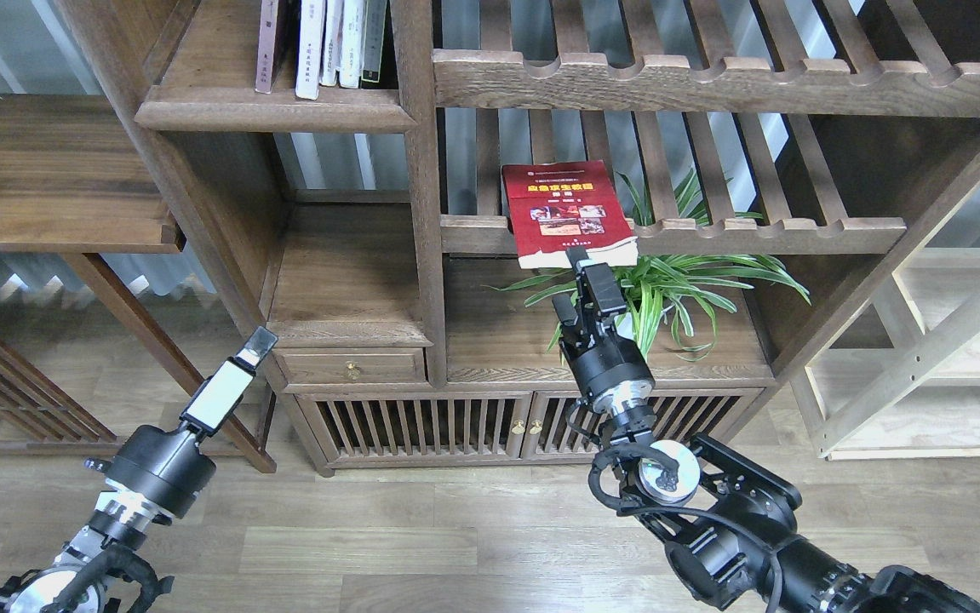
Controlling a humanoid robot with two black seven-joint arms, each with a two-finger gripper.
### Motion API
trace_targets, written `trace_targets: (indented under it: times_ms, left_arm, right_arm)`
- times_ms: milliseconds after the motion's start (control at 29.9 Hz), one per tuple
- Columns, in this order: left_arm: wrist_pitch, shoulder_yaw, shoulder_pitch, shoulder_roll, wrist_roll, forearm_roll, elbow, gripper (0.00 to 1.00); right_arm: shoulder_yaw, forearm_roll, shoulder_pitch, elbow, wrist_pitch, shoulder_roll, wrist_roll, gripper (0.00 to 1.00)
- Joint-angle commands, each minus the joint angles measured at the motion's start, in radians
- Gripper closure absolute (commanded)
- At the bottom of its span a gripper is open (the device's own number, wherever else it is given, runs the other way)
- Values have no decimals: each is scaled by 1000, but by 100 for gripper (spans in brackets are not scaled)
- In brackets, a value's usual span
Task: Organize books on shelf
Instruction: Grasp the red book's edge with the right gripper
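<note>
A dark-brown wooden bookcase stands on a pale plank floor (pixel 455 545), with slatted cabinet doors (pixel 421 426) at its base. The right end effector (pixel 585 260) grips the lower edge of a red book (pixel 566 213) with a yellow title, too small to read, held before a slatted rack (pixel 711 230). Behind it sits a spider plant (pixel 677 289). The left end effector (pixel 238 375) hangs low; its opening cannot be told. Other books (pixel 328 42) stand on the upper shelf (pixel 277 111).
</note>
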Motion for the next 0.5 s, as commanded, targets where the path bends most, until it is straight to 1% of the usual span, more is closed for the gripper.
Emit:
trace_targets:
  times_ms: [0, 267, 468]
  left_arm:
    - [0, -4, 3, 2, 0, 0, -1, 2]
    - [0, -27, 7, 5, 2, 0, -1, 2]
    - [0, -34, 12, 11, 2, 0, -1, 2]
  right_arm:
    - [-1, 34, 28, -21, -10, 0, 0, 2]
    - [-1, 59, 111, -128, -17, 0, 0, 2]
    - [-4, 65, 114, -141, -33, 0, 0, 2]
